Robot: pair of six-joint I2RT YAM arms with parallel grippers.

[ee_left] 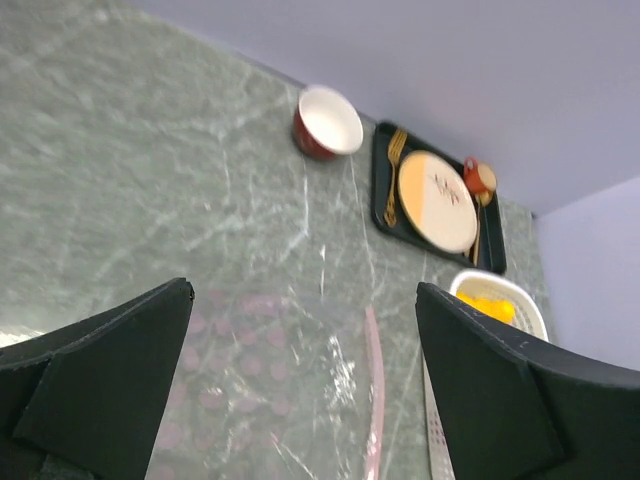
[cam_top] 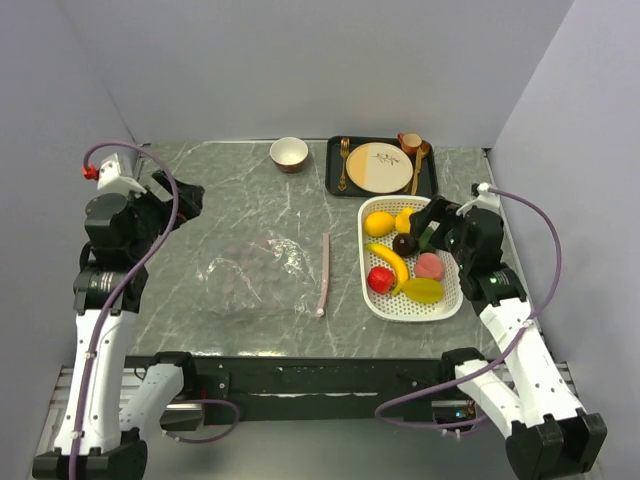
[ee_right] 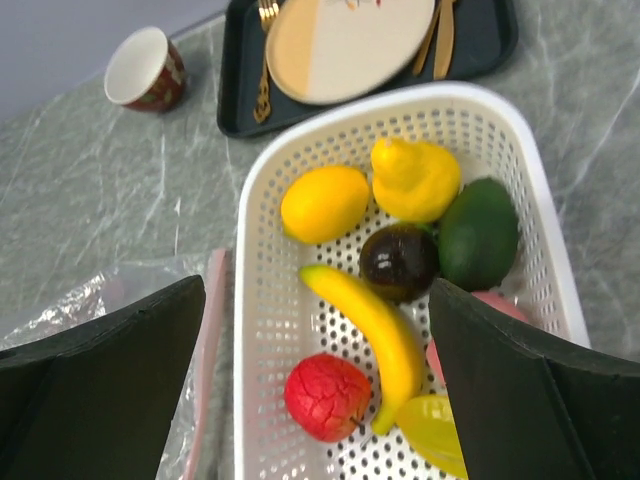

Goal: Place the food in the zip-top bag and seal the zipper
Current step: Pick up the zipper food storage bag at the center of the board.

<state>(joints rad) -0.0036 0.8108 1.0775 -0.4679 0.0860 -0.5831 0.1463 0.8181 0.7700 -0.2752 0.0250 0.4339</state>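
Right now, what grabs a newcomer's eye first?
The white basket at the table's right, full of bright fruit, with the open right gripper over it. Next, the clear bag lying flat mid-table, its pink zipper along the edge nearest the basket. At the far edge sits a black tray with a plate.

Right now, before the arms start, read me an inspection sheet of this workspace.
Surface: green marbled table.
Job's things: clear zip-top bag lies flat mid-table, zipper on its right side; food all in the white basket.
Clutter: bowl; dark tray with plate and cutlery at the back.
Grippers: left gripper open, raised left of the bag; right gripper open over the basket.
Cables: purple cables looped on both arms.
Surroundings: plain walls on three sides; nothing else seen.
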